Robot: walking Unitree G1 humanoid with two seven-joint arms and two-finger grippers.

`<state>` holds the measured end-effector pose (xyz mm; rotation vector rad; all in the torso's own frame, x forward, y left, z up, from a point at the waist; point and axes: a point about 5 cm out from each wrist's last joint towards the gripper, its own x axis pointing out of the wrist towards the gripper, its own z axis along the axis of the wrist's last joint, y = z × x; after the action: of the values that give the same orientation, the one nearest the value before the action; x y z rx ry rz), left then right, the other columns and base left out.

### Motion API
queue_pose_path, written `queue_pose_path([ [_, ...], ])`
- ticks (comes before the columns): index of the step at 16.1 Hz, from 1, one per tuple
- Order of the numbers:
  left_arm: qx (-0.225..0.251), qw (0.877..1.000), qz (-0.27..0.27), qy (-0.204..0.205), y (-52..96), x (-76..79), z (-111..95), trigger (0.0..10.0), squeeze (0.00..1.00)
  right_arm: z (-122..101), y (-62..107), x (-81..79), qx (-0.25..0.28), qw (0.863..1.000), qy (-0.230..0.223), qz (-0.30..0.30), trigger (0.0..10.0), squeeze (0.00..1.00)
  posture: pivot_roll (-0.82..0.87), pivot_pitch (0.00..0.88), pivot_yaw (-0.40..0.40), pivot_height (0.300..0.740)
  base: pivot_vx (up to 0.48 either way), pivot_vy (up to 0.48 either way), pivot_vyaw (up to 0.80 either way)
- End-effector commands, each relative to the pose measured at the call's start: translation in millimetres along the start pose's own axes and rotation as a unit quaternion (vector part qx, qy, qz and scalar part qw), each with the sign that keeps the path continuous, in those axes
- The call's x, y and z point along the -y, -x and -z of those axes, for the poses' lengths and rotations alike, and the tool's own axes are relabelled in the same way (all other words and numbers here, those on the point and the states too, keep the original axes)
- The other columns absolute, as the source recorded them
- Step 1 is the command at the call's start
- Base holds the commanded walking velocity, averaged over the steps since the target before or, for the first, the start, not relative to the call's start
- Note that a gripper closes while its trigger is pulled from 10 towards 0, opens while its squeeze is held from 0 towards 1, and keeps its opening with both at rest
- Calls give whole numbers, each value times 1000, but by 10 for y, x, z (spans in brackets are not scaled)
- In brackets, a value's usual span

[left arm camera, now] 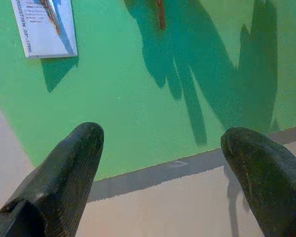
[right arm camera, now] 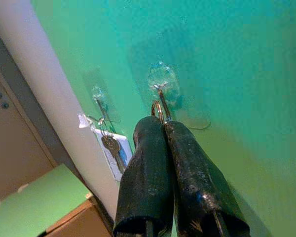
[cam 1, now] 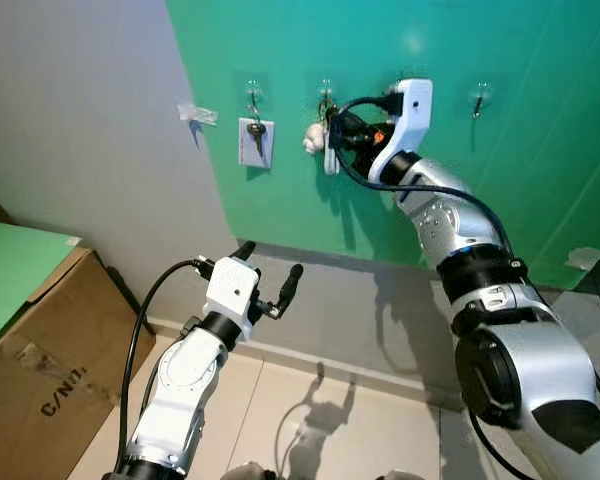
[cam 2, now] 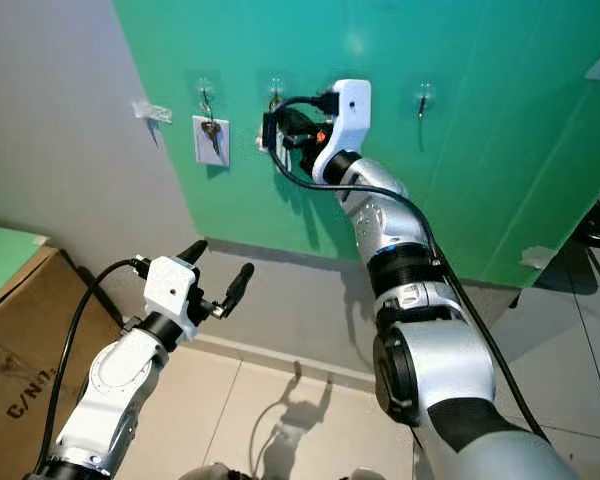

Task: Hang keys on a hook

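Observation:
My right gripper (cam 1: pixel 334 128) is raised to the green wall (cam 1: pixel 540 180), its fingers shut on the ring of a key bunch (right arm camera: pixel 158 109). The ring touches the metal prong of a clear stick-on hook (right arm camera: pixel 161 85), the second from the left. I cannot tell whether it sits over the prong. A white fob (cam 1: pixel 313 138) and a tag dangle beside the fingers. My left gripper (cam 1: pixel 270 260) is held low in front of the wall, open with nothing in it (left arm camera: pixel 163 143).
The leftmost hook holds another key with a white tag (cam 1: pixel 256 140). A bare hook (cam 1: pixel 477 100) sits further right. A cardboard box (cam 1: pixel 40 350) with a green board on top stands at the left on the tiled floor (cam 1: pixel 360 420).

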<state>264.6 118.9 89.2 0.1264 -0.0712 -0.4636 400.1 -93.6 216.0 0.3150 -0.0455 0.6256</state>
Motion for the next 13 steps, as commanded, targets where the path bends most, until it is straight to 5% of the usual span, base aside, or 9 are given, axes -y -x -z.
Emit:
queue_pose_path([
  [1,1,1000,-6,-4,12,-26,-18,10000,0,-95,-42,-2,16,1000,-17,5,0,0,-70,0,53,740,0,0,0],
  [5,-3,1000,-7,-2,7,-32,-10,10000,0,-73,-29,86,12,995,-91,31,0,0,-71,0,52,740,0,0,0],
  [8,-5,1000,-7,-2,4,-33,-6,10000,0,25,-9,129,-13,994,-95,53,0,0,-71,0,54,740,0,0,0],
  [9,-6,1000,-7,-2,4,-33,-6,10000,0,42,-7,129,-18,994,-89,53,10000,173,-71,0,54,740,0,0,0],
  [10,-6,1000,-7,-3,3,-34,-6,10000,0,63,-5,127,-25,995,-77,53,10000,1000,-71,0,55,740,0,0,0],
  [13,-6,1000,-9,-9,2,-41,-10,10000,0,84,-7,107,-31,998,-20,57,10000,1000,-72,0,55,740,0,0,0],
])
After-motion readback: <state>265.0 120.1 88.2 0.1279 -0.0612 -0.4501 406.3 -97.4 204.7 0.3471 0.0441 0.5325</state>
